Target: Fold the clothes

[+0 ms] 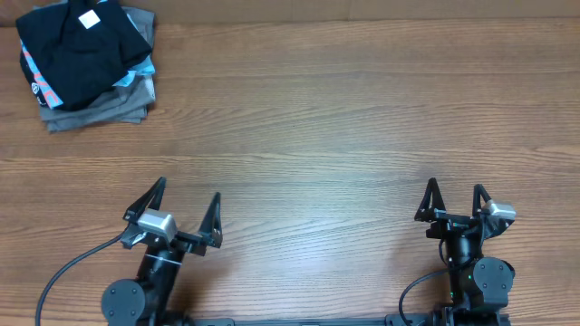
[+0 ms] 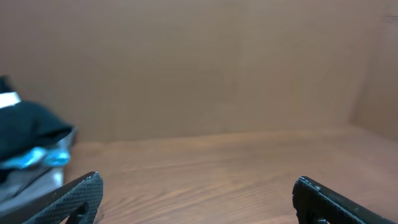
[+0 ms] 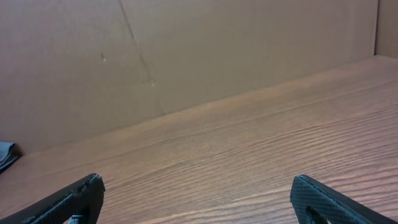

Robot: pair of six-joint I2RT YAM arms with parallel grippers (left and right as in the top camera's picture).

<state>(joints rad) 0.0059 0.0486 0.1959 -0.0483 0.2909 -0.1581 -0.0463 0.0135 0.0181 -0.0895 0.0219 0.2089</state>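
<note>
- The black T-shirt (image 1: 77,50) sits at the far left corner of the counter (image 1: 344,118), bunched up rather than spread flat, with its white tag (image 1: 90,20) showing on top
- It lies on top of a small stack: a light blue shirt (image 1: 41,77) peeks out beneath it along the left and right edges, and folded grey garments (image 1: 100,109) are at the bottom
- The left end effector (image 1: 188,190) is at the near edge of the counter, well apart from the T-shirt, which lies ahead of it and off to its left; its fingers are spread wide and hold nothing
- The right end effector (image 1: 454,186) is at the near right, farther still from the T-shirt, with bare wood between them; its fingers are also spread wide and hold nothing
- From the left wrist camera the stack shows at the left edge of the view, beyond the left fingertip
- A plain brown wall (image 2: 205,62) rises behind the counter
</note>
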